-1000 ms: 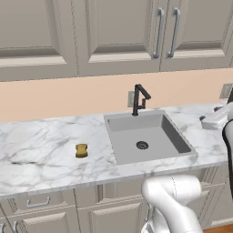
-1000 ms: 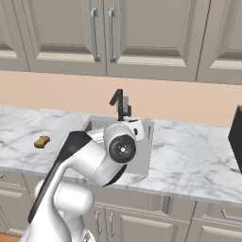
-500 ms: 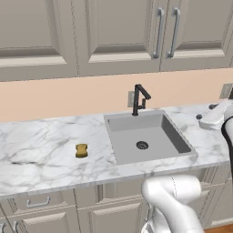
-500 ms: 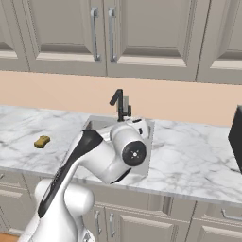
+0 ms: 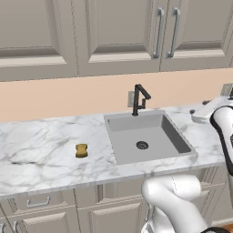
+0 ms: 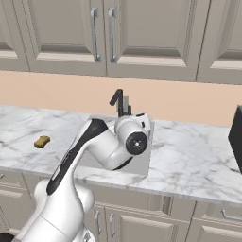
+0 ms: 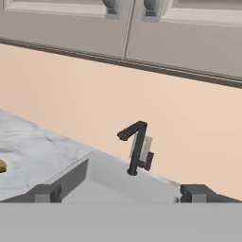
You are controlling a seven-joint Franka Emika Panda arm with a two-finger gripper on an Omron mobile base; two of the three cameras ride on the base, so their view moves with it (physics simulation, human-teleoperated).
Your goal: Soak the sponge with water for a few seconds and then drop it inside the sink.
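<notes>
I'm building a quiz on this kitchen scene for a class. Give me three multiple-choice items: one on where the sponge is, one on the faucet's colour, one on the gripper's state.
1. Where is the sponge?
A. in the sink
B. on the marble counter, left of the sink
C. between the gripper's fingers

2. What colour is the faucet?
A. black
B. chrome
C. white

3. How is the gripper?
A. shut on the sponge
B. shut on nothing
C. open, holding nothing

Answers:
1 B: the sponge lies on the counter, apart from the sink.
2 A: the faucet stands dark against the peach wall.
3 C: in the hand view both fingertips stand far apart with nothing between them.
</notes>
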